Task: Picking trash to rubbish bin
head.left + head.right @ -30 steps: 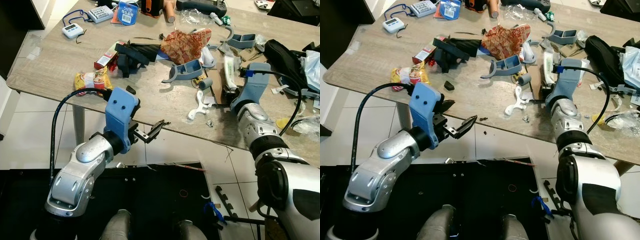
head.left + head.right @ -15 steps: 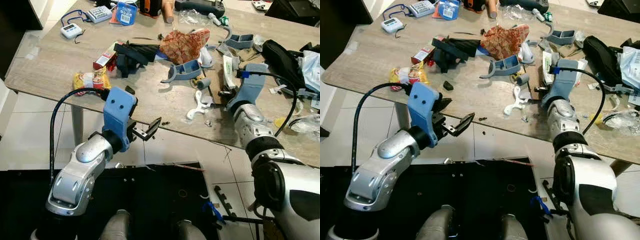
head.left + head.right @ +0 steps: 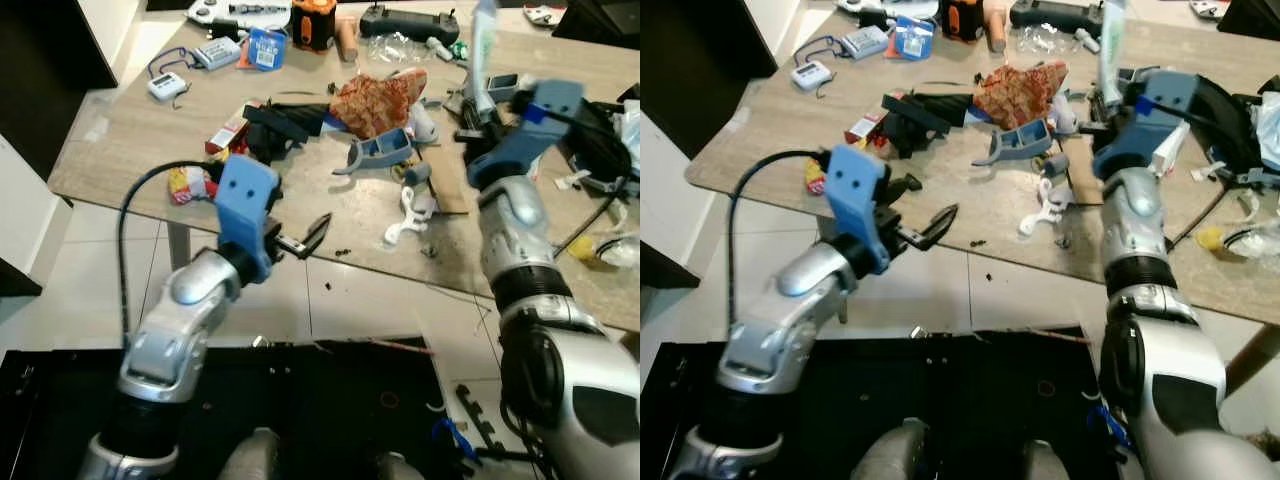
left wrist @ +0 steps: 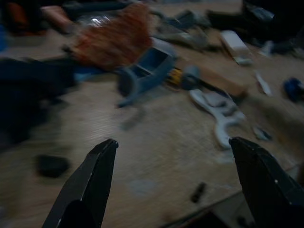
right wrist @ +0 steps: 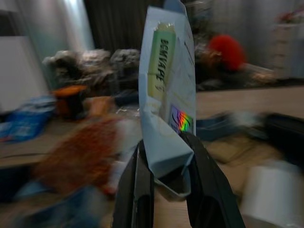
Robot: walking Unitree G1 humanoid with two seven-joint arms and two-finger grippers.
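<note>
My right gripper [image 5: 166, 142] is shut on a pale, long packet [image 5: 166, 90] with green lettering and holds it upright above the right part of the wooden table [image 3: 140, 140]. In the left eye view the packet [image 3: 483, 45] rises above the blue wrist housing. At the table's front edge my left gripper [image 3: 300, 238] hovers open with nothing between its fingers [image 4: 95, 175]. More litter lies on the table: a crumpled red-orange wrapper [image 3: 380, 100], a yellow snack packet [image 3: 190, 183] and a small red box [image 3: 228, 132].
Blue plastic parts [image 3: 385, 152], a white bracket [image 3: 410, 212], a black cloth [image 3: 285, 125] and a cardboard strip [image 3: 445, 185] crowd the table's middle. A black bag [image 3: 600, 140] lies at the right. Small devices [image 3: 215, 52] line the far edge. Tiled floor [image 3: 70, 270] lies left.
My right gripper has lifted the packet off the table and turned it upright. The left arm has risen a little, still open. The camera has shifted.
</note>
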